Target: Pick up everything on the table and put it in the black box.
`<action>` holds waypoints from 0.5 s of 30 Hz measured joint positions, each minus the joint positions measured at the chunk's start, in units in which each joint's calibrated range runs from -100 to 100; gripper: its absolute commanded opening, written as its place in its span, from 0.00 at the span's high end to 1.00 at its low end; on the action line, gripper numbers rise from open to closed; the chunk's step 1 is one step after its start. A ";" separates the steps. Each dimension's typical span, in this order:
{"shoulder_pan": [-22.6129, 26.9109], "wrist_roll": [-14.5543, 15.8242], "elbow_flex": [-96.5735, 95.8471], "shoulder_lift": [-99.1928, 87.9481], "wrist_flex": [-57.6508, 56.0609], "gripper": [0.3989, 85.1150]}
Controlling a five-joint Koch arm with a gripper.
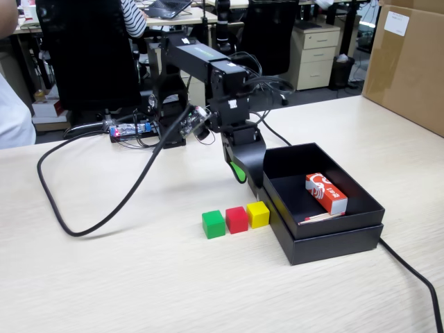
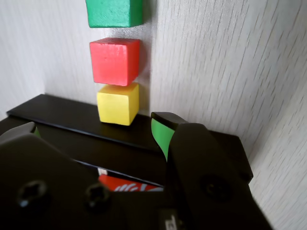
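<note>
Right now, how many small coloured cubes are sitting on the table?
3: small green cube, small red cube, small yellow cube, one row on the pale wooden table, yellow nearest the shallow black box.

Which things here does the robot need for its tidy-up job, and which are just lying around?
For the job: green cube, red cube, yellow cube, all on the table; the black box; the claw, empty.

Just lying about: red-and-white carton and thin stick inside the box, cardboard carton, cable.

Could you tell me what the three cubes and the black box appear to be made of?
The green cube, red cube and yellow cube look like painted wood: matte, faintly grainy faces. The black box seems matte cardboard, thin-rimmed, though plastic is possible.
</note>
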 measured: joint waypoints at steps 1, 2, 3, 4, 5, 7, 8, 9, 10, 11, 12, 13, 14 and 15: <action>0.00 0.00 0.00 0.13 0.00 0.46; 0.10 0.00 0.00 1.17 -0.08 0.46; 0.20 0.10 0.00 3.11 -0.08 0.46; 0.20 0.10 0.00 3.24 0.00 0.46; 0.20 0.10 0.00 4.27 0.00 0.46; 0.29 0.15 0.37 6.08 -0.08 0.46; 0.29 0.15 0.37 6.73 -0.08 0.46; 0.39 0.15 0.46 7.12 -0.08 0.46; 0.39 0.20 1.00 7.90 -0.08 0.46; 0.44 0.15 2.28 8.80 -0.08 0.46; 0.44 0.15 3.38 9.84 -0.08 0.46; 0.44 0.15 4.38 11.13 -0.08 0.46; 0.49 0.15 5.57 12.43 -0.08 0.46; 0.54 0.20 6.12 13.46 -0.08 0.47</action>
